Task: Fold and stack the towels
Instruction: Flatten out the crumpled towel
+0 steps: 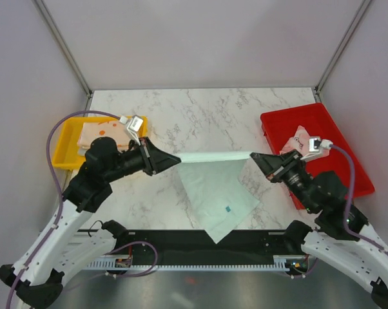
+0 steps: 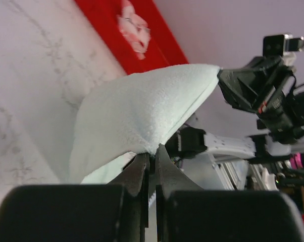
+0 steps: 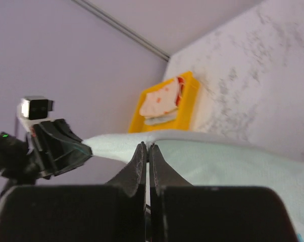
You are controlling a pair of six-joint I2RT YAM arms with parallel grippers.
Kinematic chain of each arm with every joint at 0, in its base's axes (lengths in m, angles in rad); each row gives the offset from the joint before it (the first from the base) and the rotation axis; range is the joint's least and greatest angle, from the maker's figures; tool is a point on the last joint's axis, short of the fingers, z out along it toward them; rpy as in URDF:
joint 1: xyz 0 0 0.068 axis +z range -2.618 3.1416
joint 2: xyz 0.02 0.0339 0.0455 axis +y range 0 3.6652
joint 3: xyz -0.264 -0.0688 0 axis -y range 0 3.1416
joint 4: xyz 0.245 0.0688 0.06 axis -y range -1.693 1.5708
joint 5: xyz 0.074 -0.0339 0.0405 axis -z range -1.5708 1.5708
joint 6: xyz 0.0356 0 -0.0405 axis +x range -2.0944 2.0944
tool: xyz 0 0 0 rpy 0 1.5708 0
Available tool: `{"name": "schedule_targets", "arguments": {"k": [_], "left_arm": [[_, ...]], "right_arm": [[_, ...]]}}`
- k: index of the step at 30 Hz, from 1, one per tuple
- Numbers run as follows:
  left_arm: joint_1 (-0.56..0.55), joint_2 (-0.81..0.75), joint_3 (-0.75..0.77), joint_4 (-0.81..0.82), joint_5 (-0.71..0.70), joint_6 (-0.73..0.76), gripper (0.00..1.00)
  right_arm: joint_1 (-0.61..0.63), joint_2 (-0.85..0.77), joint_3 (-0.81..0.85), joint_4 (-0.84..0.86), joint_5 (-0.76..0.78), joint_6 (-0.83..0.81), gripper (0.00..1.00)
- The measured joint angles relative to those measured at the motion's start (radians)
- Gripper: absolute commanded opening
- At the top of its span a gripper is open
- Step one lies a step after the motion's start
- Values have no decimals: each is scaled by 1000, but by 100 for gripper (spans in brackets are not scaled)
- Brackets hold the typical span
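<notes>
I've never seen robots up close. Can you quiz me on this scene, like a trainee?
1. True or false: the left gripper and right gripper both pinch the mint towel.
2. Which tray holds the folded towels? A yellow, B red.
3. Fill in: the crumpled pink patterned towel lies in the ____ tray.
Key: 1 true; 2 A, yellow tray; 3 red tray.

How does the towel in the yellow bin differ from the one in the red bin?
Pose: the yellow bin towel lies folded flat; the red bin towel is crumpled. Colour: the yellow bin towel is pale with orange spots; the red bin towel pink-and-white. Both are small cloths.
</notes>
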Motion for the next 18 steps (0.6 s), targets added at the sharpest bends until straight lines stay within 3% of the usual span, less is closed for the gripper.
{"name": "schedule_targets", "arguments": {"k": [5,11,14,18], "left_arm": [[-4,-49,130,-34,137,-48,2],[-5,-26,226,-66,213,-92,2],[-5,63,314,-116,178,-76,2],[8,285,497,-200,40,-10,2]], "right_arm": [[5,-61,140,51,-90,-23,0],[4,0,206,80,-167,-77,0],[5,80,264,62,-94,-116,0],[5,254,383,31,129,-198,0]]}}
